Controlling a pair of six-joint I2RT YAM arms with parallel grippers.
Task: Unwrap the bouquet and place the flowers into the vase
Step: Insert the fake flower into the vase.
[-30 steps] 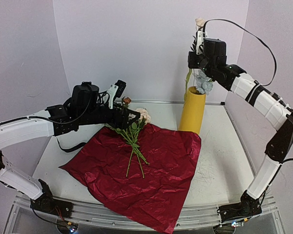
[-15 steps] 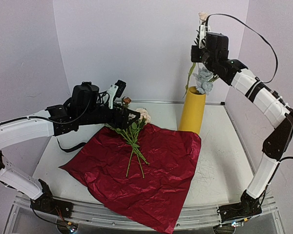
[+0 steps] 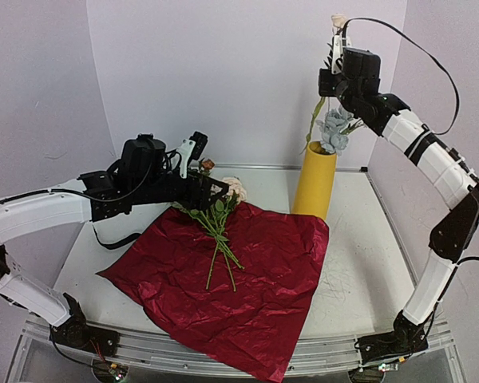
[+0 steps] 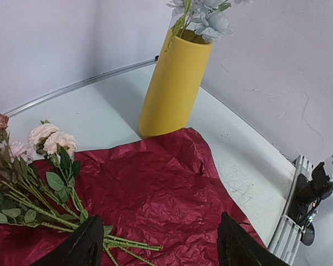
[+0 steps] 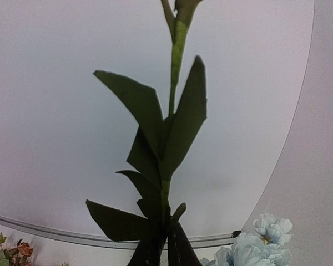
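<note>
Right gripper [image 3: 335,57] high, pinching flower [image 5: 180,127]; left gripper [image 4: 161,249] low, open

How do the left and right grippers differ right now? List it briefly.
The left gripper stands open and empty; the right gripper is shut on a flower stem. The left gripper hangs low over the flowers lying on the red wrapping paper; the right gripper is high above the yellow vase. Both are black two-finger grippers.
</note>
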